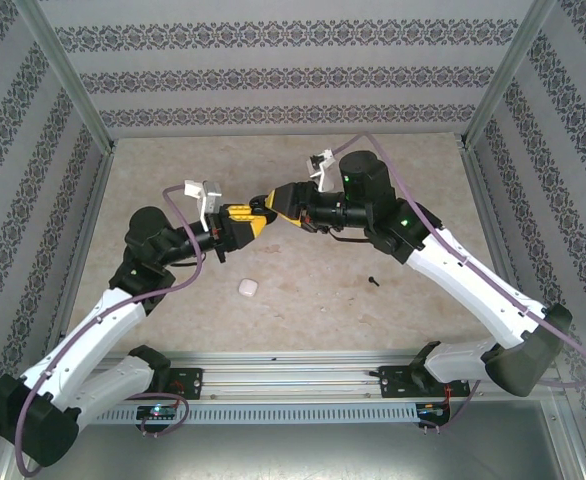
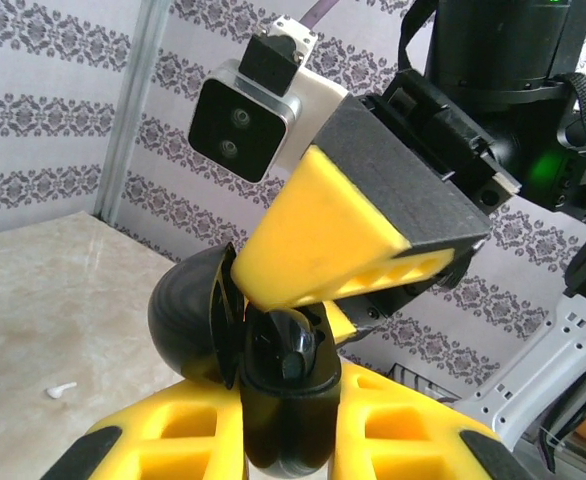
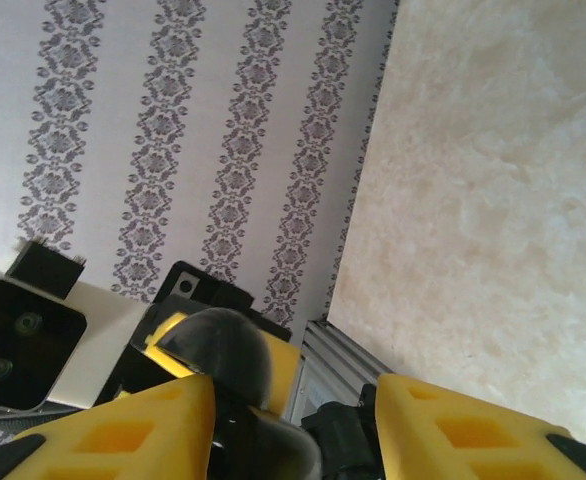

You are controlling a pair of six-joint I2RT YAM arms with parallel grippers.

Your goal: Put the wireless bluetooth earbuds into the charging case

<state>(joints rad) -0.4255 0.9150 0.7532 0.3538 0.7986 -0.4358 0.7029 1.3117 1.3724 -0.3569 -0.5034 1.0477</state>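
Plainly the charging case, which I took to be the glossy black hinged shell, hung in mid-air over the middle of the table. It was clamped low on its body by the left gripper, which reached in from 8 o'clock in the top view. Its lid was swung back toward 10 o'clock in the left wrist view. The right gripper faced it from 2 o'clock with jaws apart and part of the case between them, one yellow finger touching or nearly touching the lid's edge. That finger looked the likeliest trouble: a push from it could snap the lid down. It could also lever the slick shell round in a grip that held only its lower part, and a dropped case would fall to the table and might roll. A retreat along a poor line could also knock the wrists together, since they sat so near. The loose pieces looked small and smooth, easy to pinch askew. Counted, there were one case, one lid and two grippers. On the table lay one white rounded piece at 6 o'clock from the case and one white sliver at 9 o'clock in the left wrist view. Both were possibly earbuds, though too small to tell. One dark speck lay at 4 o'clock.
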